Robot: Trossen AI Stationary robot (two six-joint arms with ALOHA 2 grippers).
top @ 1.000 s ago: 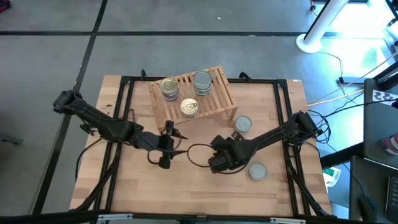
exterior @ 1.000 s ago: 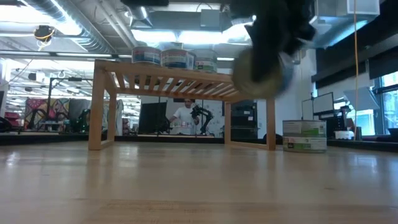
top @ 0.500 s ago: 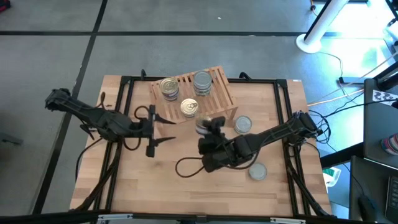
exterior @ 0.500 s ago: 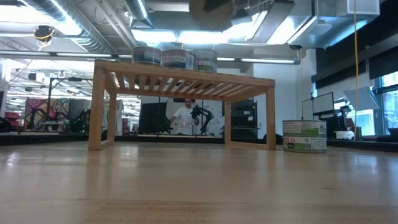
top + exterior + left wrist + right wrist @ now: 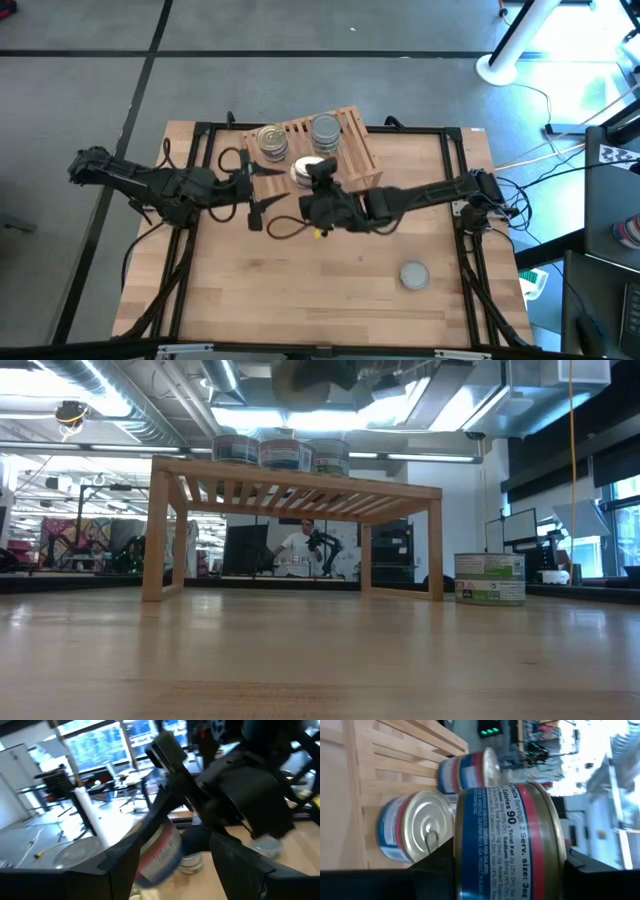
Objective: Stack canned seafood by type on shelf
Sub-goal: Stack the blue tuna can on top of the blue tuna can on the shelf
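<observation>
My right gripper (image 5: 318, 178) is shut on a blue-and-red labelled tin (image 5: 510, 845) over the near edge of the wooden slatted shelf (image 5: 350, 150). It hovers by a gold-topped tin (image 5: 415, 832) that stands on the slats. A second gold-topped tin (image 5: 271, 140) and a silver-topped tin (image 5: 325, 130) also stand on the shelf. In the low view the held tin (image 5: 310, 372) is above the shelf's row of tins (image 5: 285, 455). My left gripper (image 5: 250, 192) is open, beside the shelf's left end. My right gripper has the tin pinched between its two fingers (image 5: 437, 870), one at each rimmed end (image 5: 460, 860) of the tin. The arm reaches in level from the table's right. The tin is lifted clear, well above the shelf top.
One silver-topped tin (image 5: 414, 273) sits on the table near the right front. The low view shows tins (image 5: 490, 578) on the table right of the shelf. The black frame rails (image 5: 195, 200) run along both table sides. A person (image 5: 300, 545) stands far behind in the room.
My right gripper has carried the tin from the table's middle right up and toward the far edge, to the shelf's near edge. My left gripper has drawn back from the table's middle toward the far left, beside the shelf.
</observation>
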